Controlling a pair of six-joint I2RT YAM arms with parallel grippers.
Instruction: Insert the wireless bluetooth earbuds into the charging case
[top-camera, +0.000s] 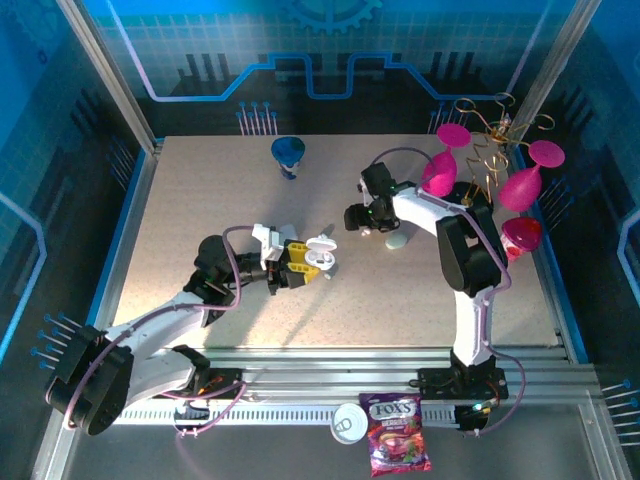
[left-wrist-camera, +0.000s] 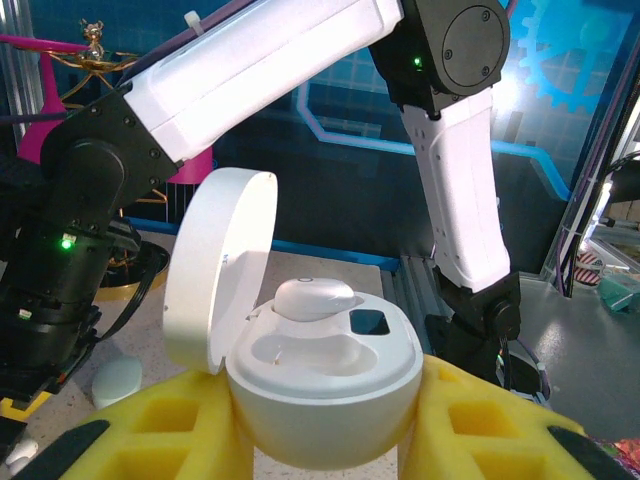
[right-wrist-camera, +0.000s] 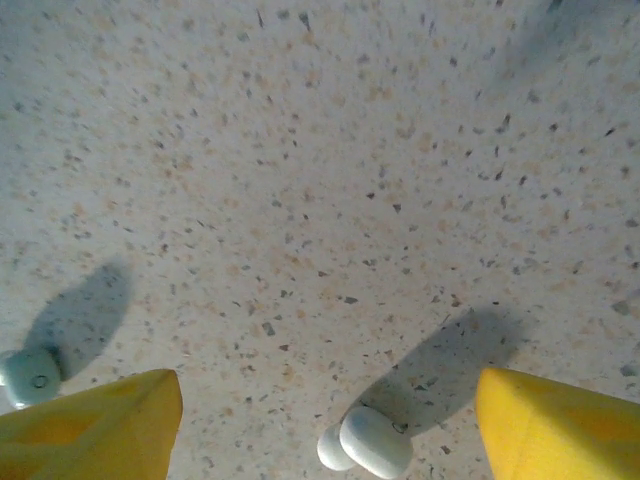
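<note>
Right gripper (right-wrist-camera: 328, 400): your yellow fingers stand apart and point down at the worktop (right-wrist-camera: 320, 200). The pads touch nothing.
Loose earbud (right-wrist-camera: 366, 441): it lies on the worktop between the two fingers, nearer the right one and free of both. I judge the jaws straddle it so that closing will take it.
Place of this: near the middle of the worktop, a little toward the far edge.
Left gripper (top-camera: 306, 264): it is clamped on the charging case (left-wrist-camera: 320, 390), also near the middle and a little toward the near edge.
Case: the lid (left-wrist-camera: 215, 270) stands up and the mouth is turned upward. I judge you hold it so in order to offer the wells.
Seated earbud (left-wrist-camera: 313, 298): it sits in the rear well. The front well beside it is empty.
Hard to make out: the stem of the loose earbud.
Cut off: a small pale piece (right-wrist-camera: 28, 376) at the left border of the right wrist view. I cannot tell what it is.
Unclear: a pale rounded thing (top-camera: 398, 240) lies on the worktop just beside the right arm, too small to name.
</note>
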